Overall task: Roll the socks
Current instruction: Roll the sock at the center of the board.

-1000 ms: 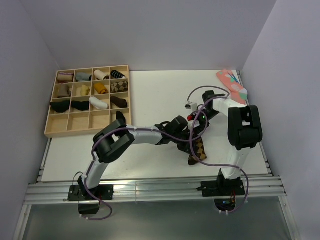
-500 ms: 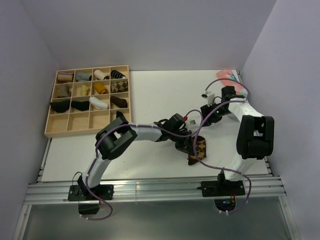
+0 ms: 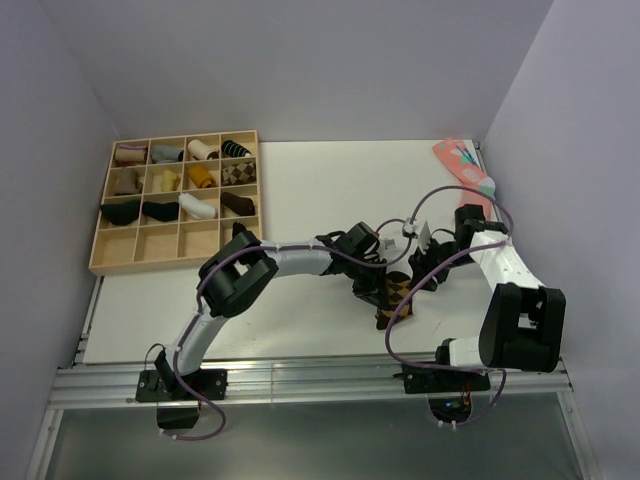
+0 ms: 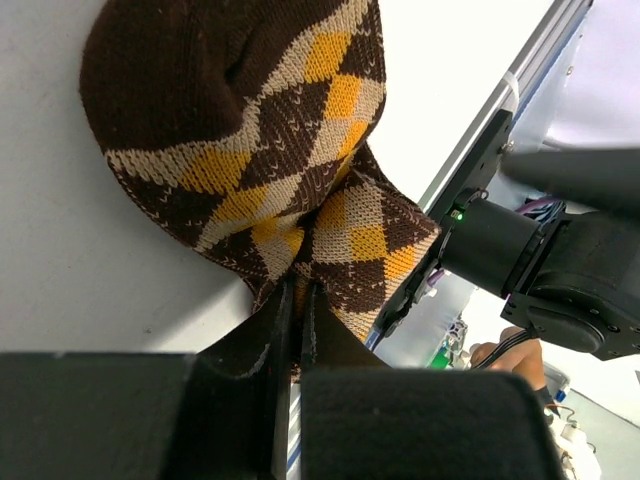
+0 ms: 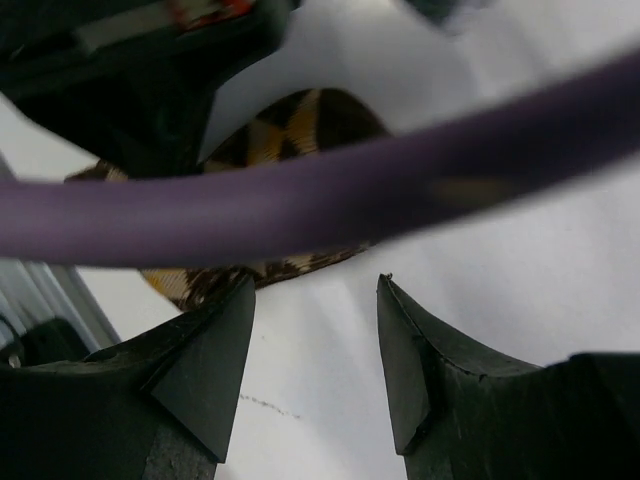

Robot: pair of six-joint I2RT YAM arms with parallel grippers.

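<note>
I see the argyle sock (image 3: 398, 300) bunched on the counter (image 3: 320, 190) close to its near edge, with open room toward the far side. My left hand (image 4: 298, 290) is pinched tight on its fabric. My right hand (image 5: 315, 300) stands wide, holding nothing, the sock just ahead of its fingertips.

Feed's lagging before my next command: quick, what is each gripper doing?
Left gripper: closed, pinching the argyle sock.
Right gripper: open, holding nothing.
</note>
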